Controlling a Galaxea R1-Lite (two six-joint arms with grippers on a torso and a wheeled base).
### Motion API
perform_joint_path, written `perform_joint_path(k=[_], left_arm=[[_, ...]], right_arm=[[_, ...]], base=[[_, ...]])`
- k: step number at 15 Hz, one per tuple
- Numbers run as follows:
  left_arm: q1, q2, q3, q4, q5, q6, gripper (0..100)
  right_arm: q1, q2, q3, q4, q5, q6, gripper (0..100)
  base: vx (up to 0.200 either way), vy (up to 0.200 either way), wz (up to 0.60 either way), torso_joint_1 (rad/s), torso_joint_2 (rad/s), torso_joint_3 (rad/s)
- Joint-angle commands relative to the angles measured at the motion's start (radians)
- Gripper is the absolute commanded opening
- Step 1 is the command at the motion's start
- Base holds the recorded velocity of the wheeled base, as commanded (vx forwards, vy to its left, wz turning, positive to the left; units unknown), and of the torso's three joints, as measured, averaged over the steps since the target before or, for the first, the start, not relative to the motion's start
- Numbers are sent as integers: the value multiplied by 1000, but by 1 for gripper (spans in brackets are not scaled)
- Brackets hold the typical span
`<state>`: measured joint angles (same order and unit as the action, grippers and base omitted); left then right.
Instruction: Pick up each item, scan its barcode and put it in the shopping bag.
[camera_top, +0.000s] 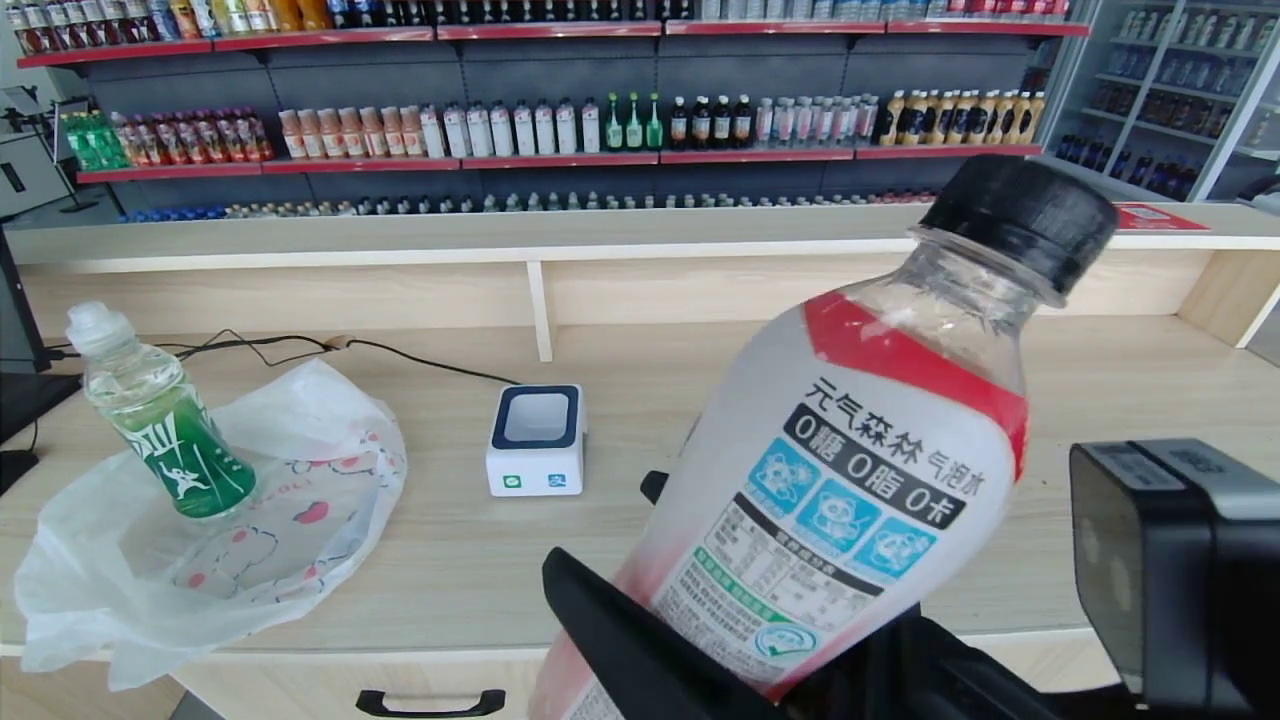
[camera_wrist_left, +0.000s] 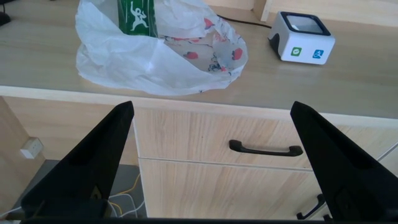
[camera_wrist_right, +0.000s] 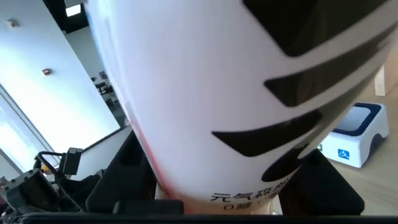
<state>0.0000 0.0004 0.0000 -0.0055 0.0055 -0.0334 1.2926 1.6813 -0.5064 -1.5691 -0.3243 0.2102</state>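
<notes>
A pink-and-white drink bottle (camera_top: 850, 470) with a black cap is held tilted, close to the head camera, above the counter's front edge. My right gripper (camera_top: 740, 640) is shut on its lower body; in the right wrist view the dark fingers (camera_wrist_right: 311, 81) wrap the bottle (camera_wrist_right: 186, 93). The white barcode scanner (camera_top: 537, 440) sits mid-counter, left of the bottle. A white plastic shopping bag (camera_top: 280, 500) lies at the left with a green bottle (camera_top: 165, 420) standing among its folds. My left gripper (camera_wrist_left: 211, 162) hangs open below the counter edge, facing the drawer front.
A black cable (camera_top: 420, 355) runs from the scanner to the left. A drawer handle (camera_wrist_left: 265, 149) sits under the counter edge. A raised wooden ledge (camera_top: 640, 240) backs the counter, with drink shelves behind. A dark screen base (camera_top: 25, 390) stands at the far left.
</notes>
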Motion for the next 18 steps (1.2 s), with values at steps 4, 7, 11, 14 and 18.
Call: perform_joint_path(k=[4, 7, 11, 14, 18], left_arm=[[0, 0, 0, -1, 1, 0, 100], [0, 1, 0, -1, 1, 1, 100], [0, 1, 0, -1, 1, 0, 100], [0, 1, 0, -1, 1, 0, 100], [0, 1, 0, -1, 1, 0, 100]], right_arm=[[-21, 107, -109, -2, 83, 164, 0], [-24, 95, -101, -2, 90, 313, 0], [-24, 89, -135, -2, 93, 342, 0], [-24, 84, -166, -2, 93, 373, 0], [-22, 55, -156, -2, 93, 423, 0]], base=[[0, 0, 0, 0, 0, 0], [0, 0, 0, 0, 0, 0], [0, 0, 0, 0, 0, 0], [0, 0, 0, 0, 0, 0], [0, 0, 0, 0, 0, 0]])
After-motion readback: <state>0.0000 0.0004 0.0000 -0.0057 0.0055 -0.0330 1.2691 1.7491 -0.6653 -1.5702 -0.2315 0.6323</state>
